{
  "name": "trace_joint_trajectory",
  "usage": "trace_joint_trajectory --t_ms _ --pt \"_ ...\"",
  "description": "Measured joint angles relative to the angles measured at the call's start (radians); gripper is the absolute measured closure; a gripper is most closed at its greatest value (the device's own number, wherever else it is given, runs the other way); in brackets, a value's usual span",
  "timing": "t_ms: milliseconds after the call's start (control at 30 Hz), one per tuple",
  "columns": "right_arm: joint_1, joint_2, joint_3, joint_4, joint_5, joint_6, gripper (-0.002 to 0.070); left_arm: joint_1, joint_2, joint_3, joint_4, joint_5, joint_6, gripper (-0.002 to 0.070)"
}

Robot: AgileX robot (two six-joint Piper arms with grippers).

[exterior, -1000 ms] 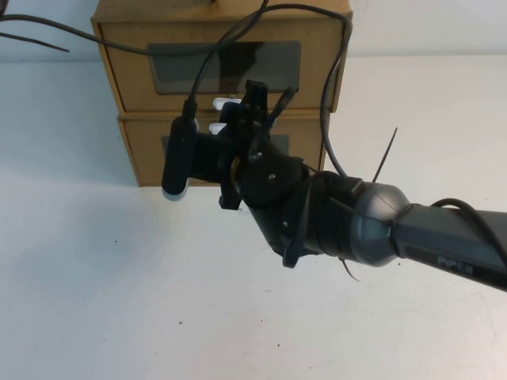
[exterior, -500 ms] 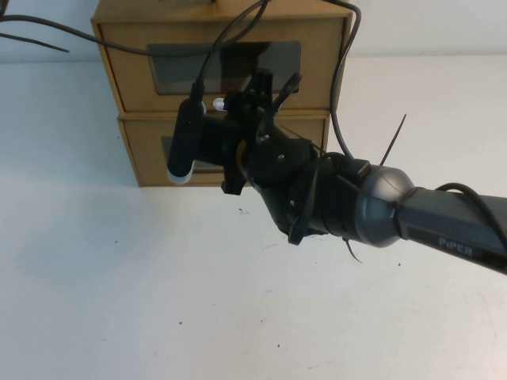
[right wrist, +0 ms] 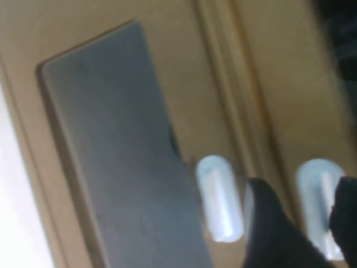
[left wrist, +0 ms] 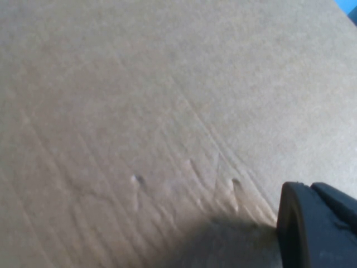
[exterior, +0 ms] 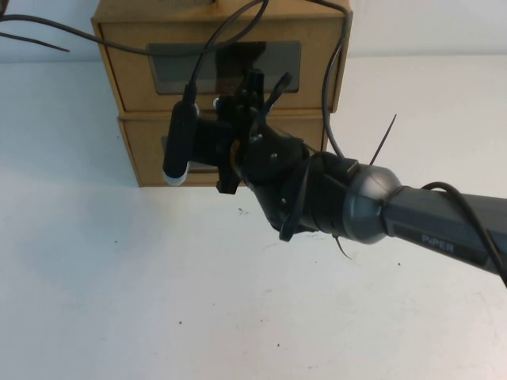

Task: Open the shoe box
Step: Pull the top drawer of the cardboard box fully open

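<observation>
White tabletop (exterior: 119,301) is stretching out under a pale wall, and at its far edge two brown cardboard boxes are sitting one on the other: the upper shoe box (exterior: 127,67) and the lower shoe box (exterior: 146,158), each with a dark window (exterior: 277,59) in its front, both closed. The right arm (exterior: 428,226) is reaching in from the right, and the right hand (exterior: 226,107) is pressing up near the fronts, about where the two boxes meet. Its black fingertips (right wrist: 217,201) are standing partly apart just beside a window, gripping nothing that shows. The left hand (left wrist: 315,226) is hovering close against plain brown cardboard; how wide it is standing I cannot tell.
</observation>
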Motion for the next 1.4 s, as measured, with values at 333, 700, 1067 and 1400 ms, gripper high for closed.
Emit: trace_joint_trajectory --t_ms 333,700,1067,1400 --pt "-0.008 0.011 -0.013 -0.005 0.014 -0.009 0.0508 0.0 0.0 0.0 0.0 0.002 0.0 0.068" --pt "-0.02 0.011 -0.015 -0.009 0.005 -0.01 0.0556 0.0 0.0 0.0 0.0 0.002 0.0 0.068" --pt "-0.02 0.011 -0.017 0.018 0.013 -0.03 0.0575 0.0 0.0 0.0 0.0 0.002 0.0 0.068" --pt "-0.02 0.011 -0.017 -0.005 0.024 -0.032 0.0599 0.0 0.0 0.0 0.0 0.002 0.004 0.068"
